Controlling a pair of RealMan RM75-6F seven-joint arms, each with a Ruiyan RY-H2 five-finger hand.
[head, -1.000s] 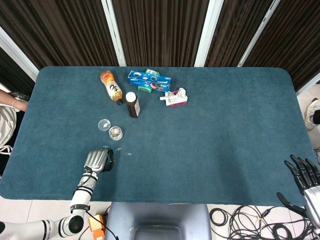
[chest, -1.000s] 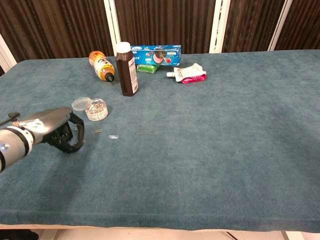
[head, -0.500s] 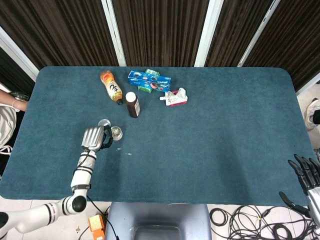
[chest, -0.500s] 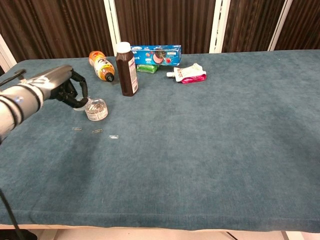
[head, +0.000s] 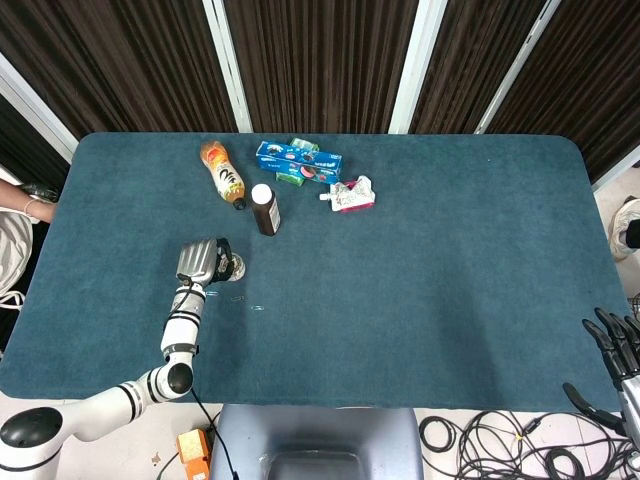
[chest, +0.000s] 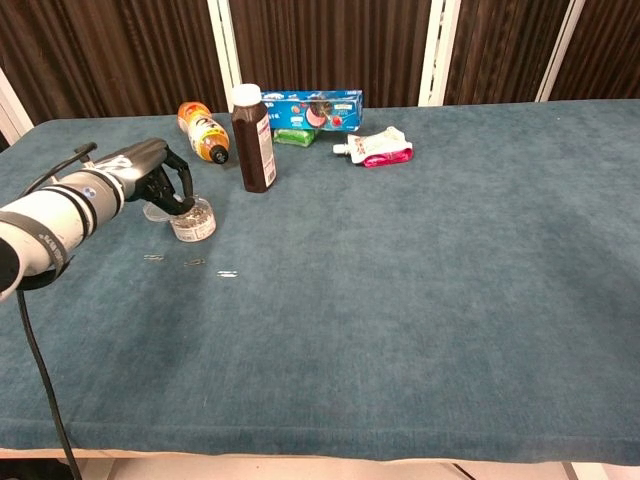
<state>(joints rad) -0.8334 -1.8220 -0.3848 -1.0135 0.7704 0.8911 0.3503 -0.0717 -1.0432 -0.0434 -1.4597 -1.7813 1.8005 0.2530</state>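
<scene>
The left hand (chest: 160, 183) hangs over the small clear jar (chest: 194, 220), fingers curled down toward its open mouth; whether they pinch anything cannot be told. The jar stands on the left part of the table (chest: 420, 300), its lid (chest: 152, 211) just beside it on the far-left side, largely hidden by the hand. Three paper clips (chest: 191, 263) lie loose on the cloth just nearer than the jar. Judging by this, the work is partway: the jar is open and holds some bits, while the clips remain outside. The right hand (head: 622, 352) is off the table's near right corner, fingers spread, empty.
</scene>
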